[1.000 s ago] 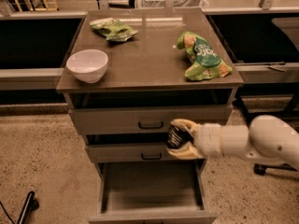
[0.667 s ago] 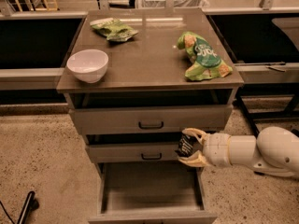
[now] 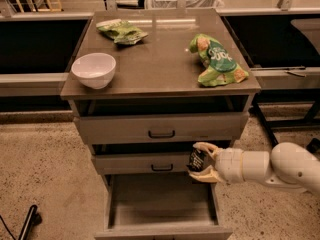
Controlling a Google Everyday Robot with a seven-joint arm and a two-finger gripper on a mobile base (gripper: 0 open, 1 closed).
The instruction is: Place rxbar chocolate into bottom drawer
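Nearest the camera, the bottom drawer [image 3: 150, 206] is pulled well out of the grey cabinet. It is the lowest and deepest of the three, and its wide tray shows a plain grey floor between low side walls. To the left, on the speckled floor, lies a dark rod-shaped object [image 3: 27, 223] that I cannot identify.

Just above the drawer's right rear corner, the gripper [image 3: 195, 160] reaches in from the right on a thick white arm [image 3: 272, 168]. Its pale jaws stand one above the other and are closed on the rxbar chocolate [image 3: 197, 160], a small black wrapped bar with light lettering. The bar is in the air, in front of the face of the middle drawer [image 3: 135, 163] and to the right of that drawer's dark handle [image 3: 161, 167]. It is above the tray of the bottom drawer, not resting in it.

The middle drawer is out a little way, and the dark gap above its face hides what is inside. Above it, the top drawer [image 3: 120, 129] with its own dark handle [image 3: 161, 134] is also slightly out, and its interior is in shadow.

The table [image 3: 160, 66] on top of the cabinet carries three things. A white bowl [image 3: 94, 70] stands near the front left corner, and its pale inside and rounded outer wall show. A green snack bag [image 3: 216, 61] lies crumpled by the right edge. Farther back on the left lies a second, flatter green bag [image 3: 121, 31], well apart from the first.
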